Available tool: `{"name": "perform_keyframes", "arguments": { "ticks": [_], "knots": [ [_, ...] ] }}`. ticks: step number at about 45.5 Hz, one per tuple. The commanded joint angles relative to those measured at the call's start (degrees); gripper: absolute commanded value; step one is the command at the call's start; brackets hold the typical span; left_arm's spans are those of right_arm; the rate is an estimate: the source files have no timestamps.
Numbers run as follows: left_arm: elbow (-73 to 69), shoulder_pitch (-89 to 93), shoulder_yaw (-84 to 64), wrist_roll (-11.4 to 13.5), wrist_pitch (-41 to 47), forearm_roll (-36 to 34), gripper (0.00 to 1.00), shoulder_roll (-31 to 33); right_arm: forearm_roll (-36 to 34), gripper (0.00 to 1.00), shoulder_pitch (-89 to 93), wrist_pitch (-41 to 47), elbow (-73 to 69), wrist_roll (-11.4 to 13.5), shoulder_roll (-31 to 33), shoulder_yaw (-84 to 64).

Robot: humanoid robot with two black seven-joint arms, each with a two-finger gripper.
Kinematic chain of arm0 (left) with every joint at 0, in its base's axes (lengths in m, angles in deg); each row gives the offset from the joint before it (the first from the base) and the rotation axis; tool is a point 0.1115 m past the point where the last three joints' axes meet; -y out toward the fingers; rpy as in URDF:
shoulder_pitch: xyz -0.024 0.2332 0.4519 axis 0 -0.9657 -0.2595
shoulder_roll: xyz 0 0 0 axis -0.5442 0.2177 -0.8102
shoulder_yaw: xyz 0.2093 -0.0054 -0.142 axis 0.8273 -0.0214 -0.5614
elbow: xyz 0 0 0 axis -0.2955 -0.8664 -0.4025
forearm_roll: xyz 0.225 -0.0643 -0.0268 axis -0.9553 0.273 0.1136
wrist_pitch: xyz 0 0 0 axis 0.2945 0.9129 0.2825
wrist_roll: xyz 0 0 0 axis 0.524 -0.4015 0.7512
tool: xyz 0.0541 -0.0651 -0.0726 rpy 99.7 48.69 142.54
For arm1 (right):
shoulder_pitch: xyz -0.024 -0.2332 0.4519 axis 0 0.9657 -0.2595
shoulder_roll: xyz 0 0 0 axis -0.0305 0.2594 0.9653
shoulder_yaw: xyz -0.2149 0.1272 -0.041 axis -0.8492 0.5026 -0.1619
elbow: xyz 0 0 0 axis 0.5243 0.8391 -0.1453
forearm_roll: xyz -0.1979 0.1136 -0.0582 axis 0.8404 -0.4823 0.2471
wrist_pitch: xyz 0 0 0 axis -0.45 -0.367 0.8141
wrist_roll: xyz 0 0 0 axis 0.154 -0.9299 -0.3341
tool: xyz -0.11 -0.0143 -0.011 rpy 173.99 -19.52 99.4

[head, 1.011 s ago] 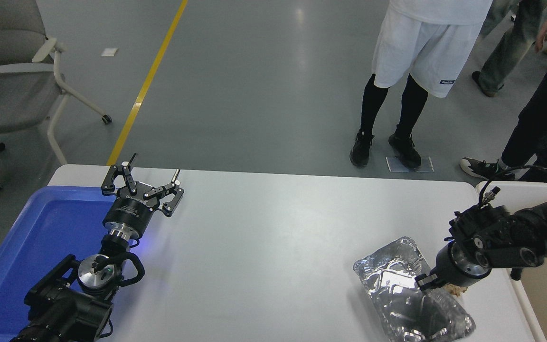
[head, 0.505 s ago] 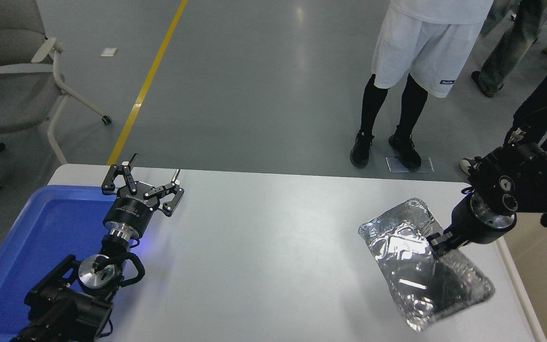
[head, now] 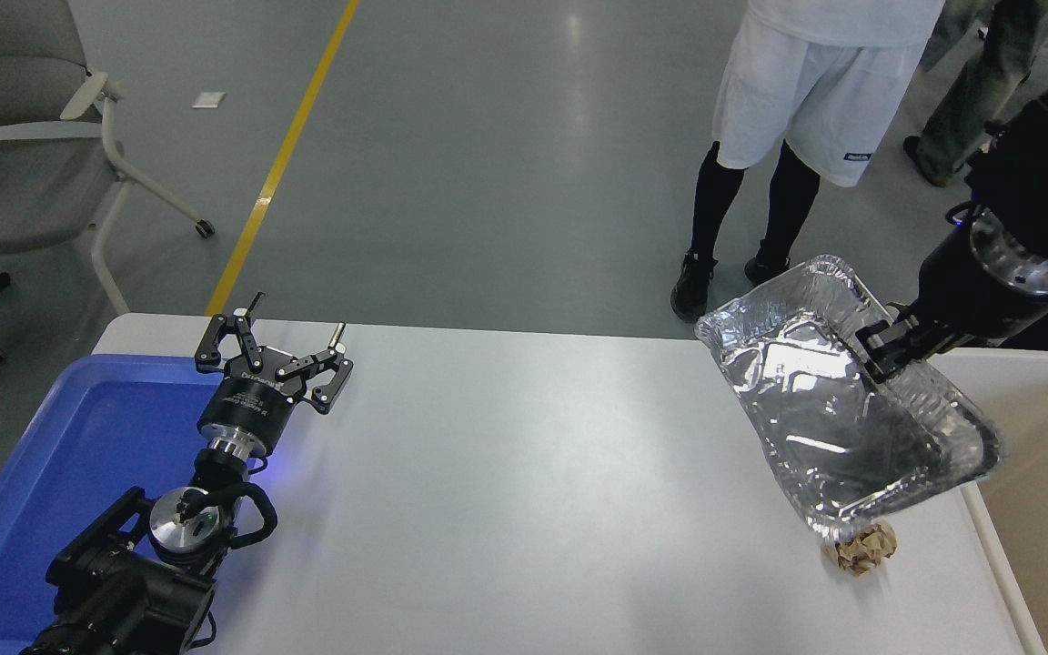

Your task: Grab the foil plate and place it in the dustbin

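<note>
My right gripper (head: 888, 341) has lifted the shiny, crinkled silver foil plate (head: 838, 409) clear of the white tabletop (head: 524, 473). A second ago this plate lay flat near the right edge; now it hangs in the air, tilted, higher and further to the right. My fingers pinch its far right rim, and the plate's right end already reaches over the pale rim of the large cream plastic dustbin (head: 1047, 473) that stands at the right side of the tabletop.

Since the plate went up, a small crumpled brown paper ball (head: 862, 549) shows on the tabletop just under the plate's near edge; it does not belong to my task.

I judge that the pick is done and the carry is about half made. Most of the plate is not yet over the bin's opening, so I should go further right before I let go.

My left gripper (head: 274, 357) rests parked at the near left, fingers spread, at the far edge of the bright blue plastic tray (head: 51, 473).
</note>
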Motion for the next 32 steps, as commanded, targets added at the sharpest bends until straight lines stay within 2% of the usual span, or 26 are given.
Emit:
{"name": "perform_keyframes", "arguments": {
  "ticks": [1,18,24,32],
  "knots": [
    [0.0,0.0,0.0,0.0,0.0,0.0,0.99,0.0,-1.1,0.0,-6.5,1.1,-0.3,0.0,0.9,0.2],
    [0.0,0.0,0.0,0.0,0.0,0.0,0.99,0.0,-1.0,0.0,-3.4,1.1,0.7,0.0,1.1,0.9],
    [0.0,0.0,0.0,0.0,0.0,0.0,0.99,0.0,-1.2,0.0,0.7,1.1,6.5,0.0,3.5,-1.7],
    [0.0,0.0,0.0,0.0,0.0,0.0,0.99,0.0,-2.0,0.0,8.9,1.1,17.2,0.0,10.3,-3.8]
  ]
}}
